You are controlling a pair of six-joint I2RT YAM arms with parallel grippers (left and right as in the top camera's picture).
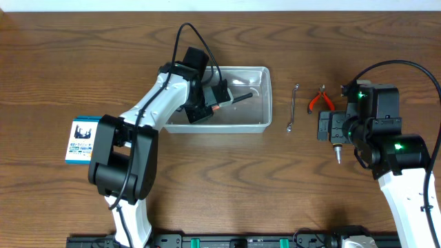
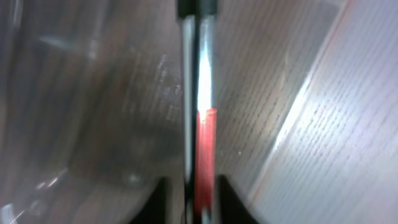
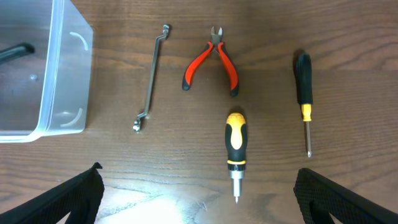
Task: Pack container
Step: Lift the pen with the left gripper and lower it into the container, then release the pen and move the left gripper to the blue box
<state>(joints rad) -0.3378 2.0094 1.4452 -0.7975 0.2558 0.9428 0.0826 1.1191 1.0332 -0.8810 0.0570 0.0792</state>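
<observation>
The clear plastic container (image 1: 262,100) stands at the table's middle back; its corner also shows in the right wrist view (image 3: 62,81). My left gripper (image 1: 210,102) is down inside it, shut on a slim tool with a silver shaft and red band (image 2: 204,143); the tool's black end (image 1: 241,98) points right. My right gripper (image 3: 199,199) is open and empty, hovering over the table right of the container, above a black-and-yellow screwdriver (image 3: 236,143).
On the table right of the container lie a silver wrench (image 3: 150,78), red-handled pliers (image 3: 214,59) and a thin black screwdriver (image 3: 303,87). A blue-and-white card box (image 1: 81,140) lies at the far left.
</observation>
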